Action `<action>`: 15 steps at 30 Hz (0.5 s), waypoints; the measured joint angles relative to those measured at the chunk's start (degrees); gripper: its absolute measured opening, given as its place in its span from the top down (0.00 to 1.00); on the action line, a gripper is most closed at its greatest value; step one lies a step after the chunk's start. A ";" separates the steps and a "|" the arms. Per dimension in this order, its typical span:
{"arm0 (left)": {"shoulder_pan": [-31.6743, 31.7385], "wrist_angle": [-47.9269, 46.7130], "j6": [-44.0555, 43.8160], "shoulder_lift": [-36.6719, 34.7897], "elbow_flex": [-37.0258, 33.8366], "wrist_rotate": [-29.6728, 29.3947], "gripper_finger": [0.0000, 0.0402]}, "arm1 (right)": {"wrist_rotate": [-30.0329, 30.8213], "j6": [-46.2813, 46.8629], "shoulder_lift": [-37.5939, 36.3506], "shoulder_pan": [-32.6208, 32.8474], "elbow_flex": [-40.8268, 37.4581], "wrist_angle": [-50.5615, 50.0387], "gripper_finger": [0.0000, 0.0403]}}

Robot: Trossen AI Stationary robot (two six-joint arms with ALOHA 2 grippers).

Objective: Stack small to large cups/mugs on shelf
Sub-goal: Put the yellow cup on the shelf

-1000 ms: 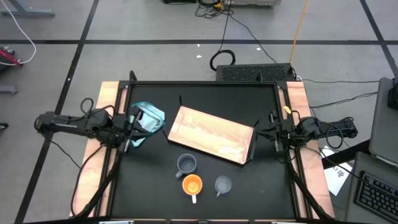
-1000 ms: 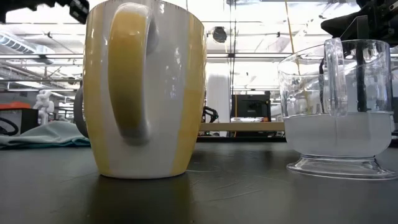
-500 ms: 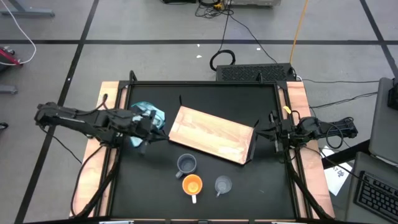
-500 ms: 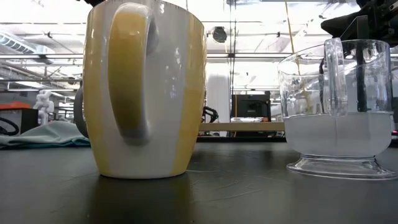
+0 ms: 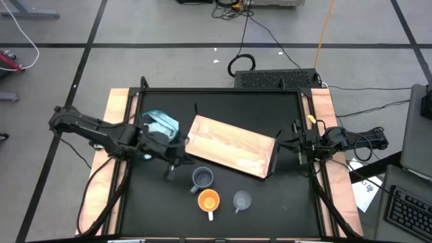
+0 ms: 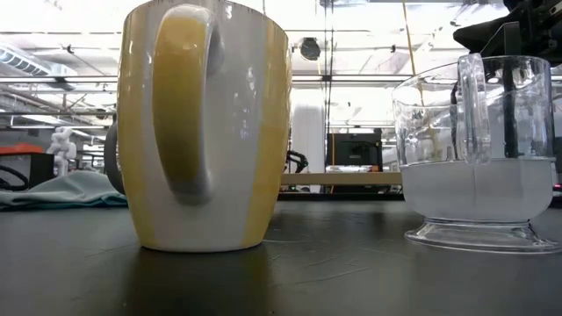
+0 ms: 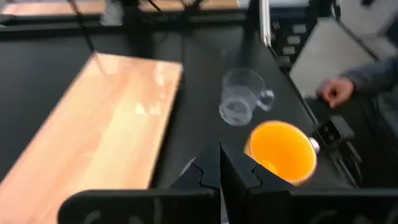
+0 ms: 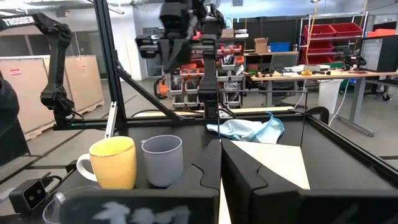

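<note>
Teal cloth (image 5: 160, 125) lies behind the clenched left gripper (image 5: 170, 173), beside 3 cups; right gripper (image 5: 295, 143), also clenched, waits at the black tabletop (image 5: 155, 202) edge.

My three cups stand upright in a tight cluster near the table's front: the blue-grey mug (image 5: 202, 177), the orange mug (image 5: 208, 200) with its pale handle, and the clear cup (image 5: 242, 200). Just behind them lies the light-wood shelf (image 5: 229, 145), flat and angled, dark brackets at its right end.

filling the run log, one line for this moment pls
left gripper: shut, beside blue-grey mug | right gripper: shut, parked | shelf: bare
</note>
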 joint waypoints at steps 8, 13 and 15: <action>-5.54 -4.10 0.76 9.87 6.54 -0.04 1.00 | 0.00 0.00 0.00 0.01 0.00 0.00 1.00; -7.00 -4.95 -0.16 16.14 10.10 -0.04 1.00 | 0.01 0.01 0.02 0.00 0.00 0.00 1.00; -7.24 -5.18 -0.31 18.64 11.60 -0.02 1.00 | -0.01 -0.01 0.00 0.01 0.00 0.00 1.00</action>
